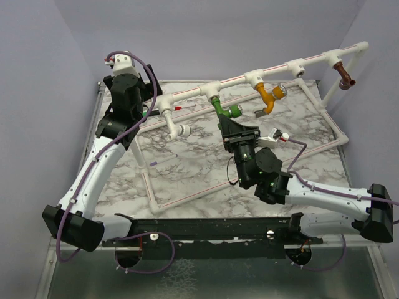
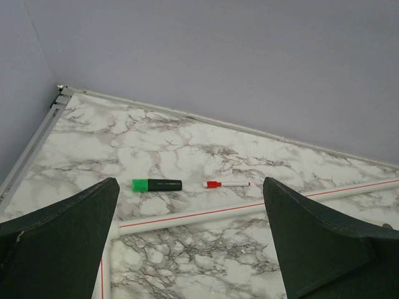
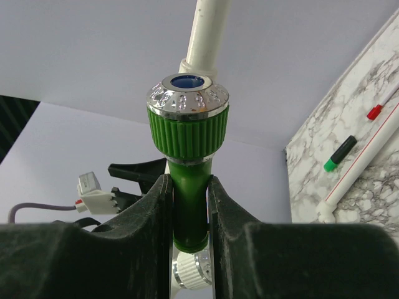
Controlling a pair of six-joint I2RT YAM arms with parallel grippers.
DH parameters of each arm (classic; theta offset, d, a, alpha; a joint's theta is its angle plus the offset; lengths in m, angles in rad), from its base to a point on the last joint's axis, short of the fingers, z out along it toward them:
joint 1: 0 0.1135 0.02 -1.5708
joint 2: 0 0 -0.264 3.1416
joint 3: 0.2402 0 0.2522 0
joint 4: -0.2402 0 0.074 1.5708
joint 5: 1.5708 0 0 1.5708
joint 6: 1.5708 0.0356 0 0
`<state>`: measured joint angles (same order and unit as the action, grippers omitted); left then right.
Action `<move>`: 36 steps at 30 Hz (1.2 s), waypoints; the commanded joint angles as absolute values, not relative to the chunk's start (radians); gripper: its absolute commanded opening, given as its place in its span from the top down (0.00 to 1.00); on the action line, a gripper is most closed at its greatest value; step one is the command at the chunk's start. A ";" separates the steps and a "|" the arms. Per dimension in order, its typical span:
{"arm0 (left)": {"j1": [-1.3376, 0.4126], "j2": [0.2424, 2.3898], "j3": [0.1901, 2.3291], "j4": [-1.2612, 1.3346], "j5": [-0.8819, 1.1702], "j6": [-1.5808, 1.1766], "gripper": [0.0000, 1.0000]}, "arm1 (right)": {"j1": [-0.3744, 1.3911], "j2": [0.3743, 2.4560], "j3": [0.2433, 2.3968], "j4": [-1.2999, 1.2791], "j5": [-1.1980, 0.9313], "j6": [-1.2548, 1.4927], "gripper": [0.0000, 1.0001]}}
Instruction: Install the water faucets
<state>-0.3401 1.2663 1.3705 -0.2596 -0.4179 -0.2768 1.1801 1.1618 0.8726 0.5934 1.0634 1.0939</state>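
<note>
Green faucet [image 1: 225, 109]: top view, hanging from the white pipe [image 1: 234, 80], right gripper [image 1: 225, 120] beneath. Left wrist: left gripper [image 2: 190, 187] spread, empty, over tabletop [image 2: 187, 146]. Right wrist: right gripper clenched on faucet stem; off-axis twisting risks slippage or cross-threading.

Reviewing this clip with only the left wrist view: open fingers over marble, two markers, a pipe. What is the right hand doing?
Observer: The right hand is shut on the green faucet, gripping its stem next to the ribbed collar.
Operator: Is that faucet on the pipe frame?
Observer: It appears to be; in the top view it hangs from a white tee on the raised pipe.
Operator: Other faucets up there?
Observer: Yes: a white faucet, an orange-yellow faucet and a brown faucet hang along that pipe.
</note>
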 commanded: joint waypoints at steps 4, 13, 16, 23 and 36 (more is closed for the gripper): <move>-0.373 1.290 1.315 -0.474 -0.276 -0.276 0.01 | 1.160 1.149 0.924 0.424 1.135 1.285 0.99; -0.373 1.288 1.315 -0.474 -0.275 -0.277 0.01 | 1.145 1.164 0.931 0.353 1.108 1.432 0.99; -0.372 1.287 1.315 -0.474 -0.273 -0.278 0.01 | 1.137 1.162 0.929 0.296 1.105 1.521 0.99; -0.371 1.284 1.315 -0.474 -0.270 -0.278 0.01 | 1.103 1.166 0.935 0.166 1.036 1.758 0.99; -0.371 1.282 1.315 -0.474 -0.268 -0.278 0.01 | 1.080 1.186 0.921 0.110 0.950 1.937 0.99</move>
<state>-0.3347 1.2678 1.3705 -0.2504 -0.4160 -0.2768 1.1172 1.1442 0.9260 0.2493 0.9611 1.8816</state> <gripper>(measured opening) 0.990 0.269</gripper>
